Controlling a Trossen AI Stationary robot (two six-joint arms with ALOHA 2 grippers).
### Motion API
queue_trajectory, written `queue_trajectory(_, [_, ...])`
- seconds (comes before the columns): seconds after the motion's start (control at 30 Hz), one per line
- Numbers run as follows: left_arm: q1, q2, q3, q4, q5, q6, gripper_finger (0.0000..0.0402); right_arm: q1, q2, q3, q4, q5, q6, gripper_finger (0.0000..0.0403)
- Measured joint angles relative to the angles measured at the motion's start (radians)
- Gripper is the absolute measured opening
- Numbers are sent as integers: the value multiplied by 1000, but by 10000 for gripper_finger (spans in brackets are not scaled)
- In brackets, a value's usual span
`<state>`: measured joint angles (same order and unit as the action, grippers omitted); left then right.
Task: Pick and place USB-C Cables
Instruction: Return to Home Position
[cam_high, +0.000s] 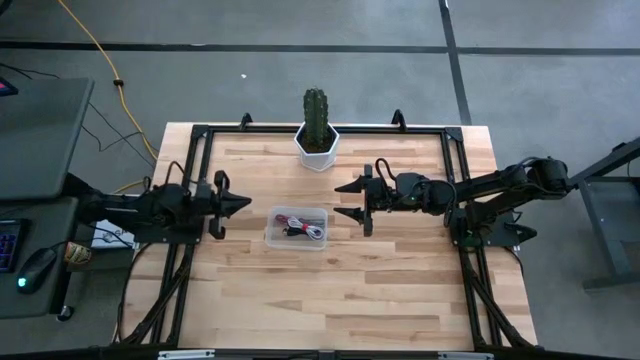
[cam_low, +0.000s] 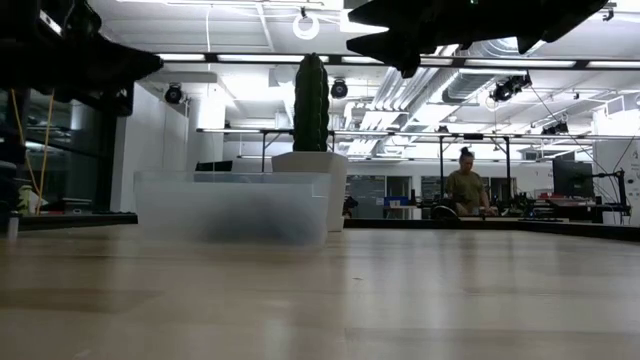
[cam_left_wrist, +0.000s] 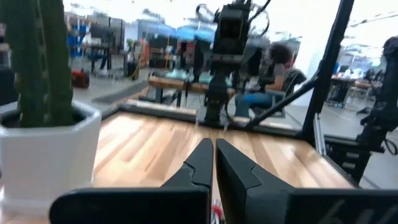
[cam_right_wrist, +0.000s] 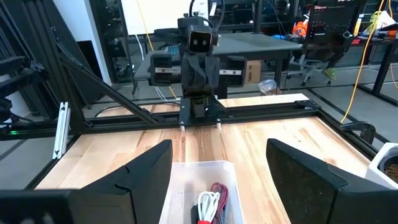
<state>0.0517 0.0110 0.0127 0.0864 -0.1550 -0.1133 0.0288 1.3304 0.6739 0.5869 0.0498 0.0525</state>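
Clear bin (cam_high: 271, 240) holding red and white cables (cam_right_wrist: 211, 202), green cactus (cam_high: 316, 110), white pot (cam_high: 317, 153), pale wood table (cam_high: 350, 295)

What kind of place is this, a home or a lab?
Probably a robotics lab or workshop: exposed ceiling ducts, workbenches with a person at one, and a framed wooden table under the left gripper and right gripper.

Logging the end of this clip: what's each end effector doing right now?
Left end effector: closed, holding nothing.
Right end effector: open, empty.
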Motion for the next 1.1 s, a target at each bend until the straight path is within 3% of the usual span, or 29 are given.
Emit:
queue_trajectory(0.77, [-2,1,0,-54,9,-14,0,-3,0,0,-12,29,47,241])
queue_trajectory(0.9, [-2,2,0,-54,10,-14,0,-3,0,0,19,29,50,187])
queue_trajectory(1.1, [-2,2,0,-55,12,-14,0,-3,-31,0,-16,24,40,46])
